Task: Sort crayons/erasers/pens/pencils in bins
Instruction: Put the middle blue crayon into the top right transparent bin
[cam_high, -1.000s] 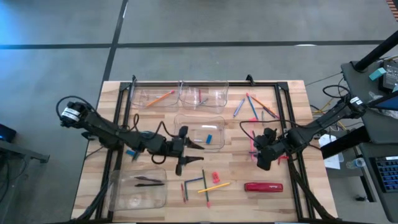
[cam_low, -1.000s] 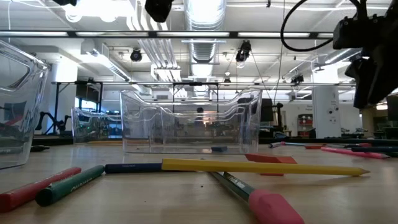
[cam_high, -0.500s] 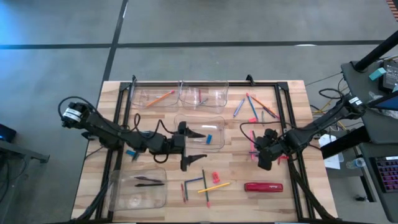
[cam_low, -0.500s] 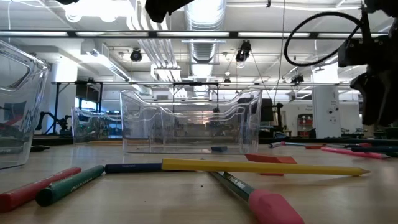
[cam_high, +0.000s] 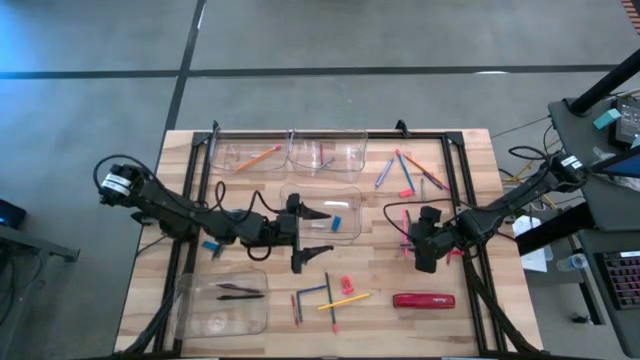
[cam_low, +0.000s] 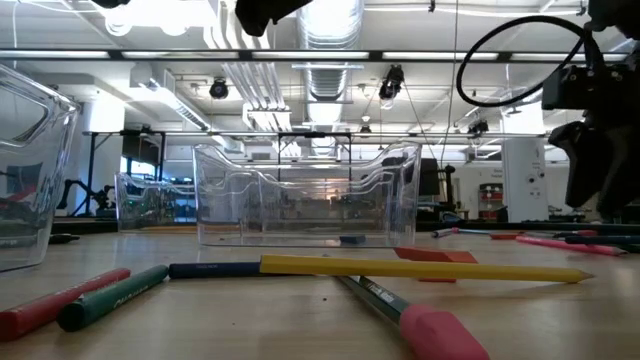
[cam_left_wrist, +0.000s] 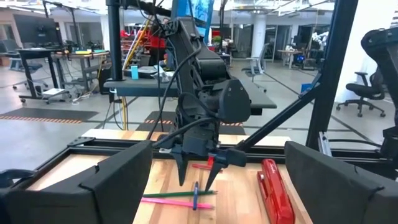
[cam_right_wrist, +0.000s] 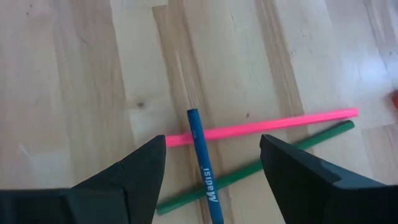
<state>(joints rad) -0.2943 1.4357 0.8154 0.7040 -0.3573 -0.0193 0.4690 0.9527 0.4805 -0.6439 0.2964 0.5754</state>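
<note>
My right gripper (cam_high: 422, 252) points down, open, just above three crossed sticks: a blue one (cam_right_wrist: 204, 165), a pink one (cam_right_wrist: 267, 126) and a green one (cam_right_wrist: 249, 171). Its fingers stand on either side of the blue stick without touching it. My left gripper (cam_high: 315, 234) is held level and wide open, with nothing between its fingers, at the near left side of the middle bin (cam_high: 345, 196). A small blue piece (cam_high: 337, 221) lies inside that bin. More pencils, such as the yellow one (cam_high: 345, 299), lie with a red eraser (cam_high: 347, 285) near the front edge.
Two bins stand at the far edge; the left one (cam_high: 240, 165) holds an orange pencil. A bin at the near left (cam_high: 200, 320) holds dark pens. A red stapler (cam_high: 423, 299) lies at the near right. Several sticks (cam_high: 405, 172) are piled at the far right.
My left gripper has opened wide while staying beside the middle bin. My right gripper has sunk toward the crossed sticks and rolled a little, its fingers staying as far apart as before.
</note>
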